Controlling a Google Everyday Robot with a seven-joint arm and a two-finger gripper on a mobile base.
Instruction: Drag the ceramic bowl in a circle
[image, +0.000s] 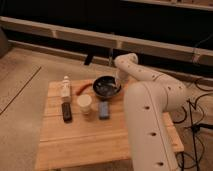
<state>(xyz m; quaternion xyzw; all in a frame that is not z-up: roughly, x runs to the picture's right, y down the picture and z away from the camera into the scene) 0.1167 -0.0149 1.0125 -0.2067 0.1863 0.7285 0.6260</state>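
Observation:
The ceramic bowl (106, 86) is round, shallow and dark with a greyish inside. It sits on the wooden table (90, 135) near the back edge, right of centre. My white arm reaches over the table from the right and bends down to the bowl's right rim. My gripper (117, 83) is at that right rim, touching or just over it. The arm's wrist hides most of it.
A small white cup (84, 104) stands just in front of the bowl. A blue block (103, 109) lies right of the cup. A black remote (66, 111) and a white bottle (65, 89) are at the left. An orange-red item (84, 87) lies left of the bowl.

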